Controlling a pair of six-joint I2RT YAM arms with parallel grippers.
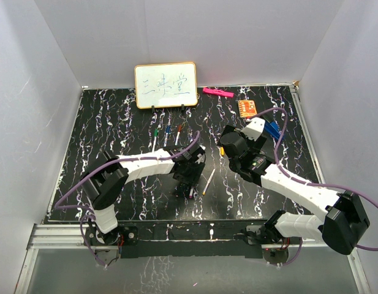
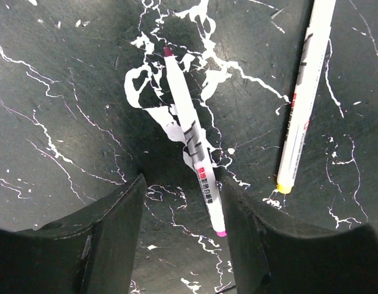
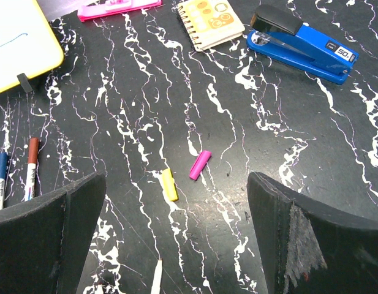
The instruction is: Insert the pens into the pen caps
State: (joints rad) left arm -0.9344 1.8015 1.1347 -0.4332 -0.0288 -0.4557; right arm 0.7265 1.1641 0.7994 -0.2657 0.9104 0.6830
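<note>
Straddling the pink-ended pen (image 2: 192,138) on the counter (image 2: 66,110), your left claw (image 2: 182,184) gaped empty (right claw (image 3: 176,180) likewise, above the yellow cap (image 3: 170,185)).

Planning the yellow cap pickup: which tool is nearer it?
Right. The right tool sits open just short of the yellow cap; the left tool straddles the pink-tipped pen, farther off.
</note>
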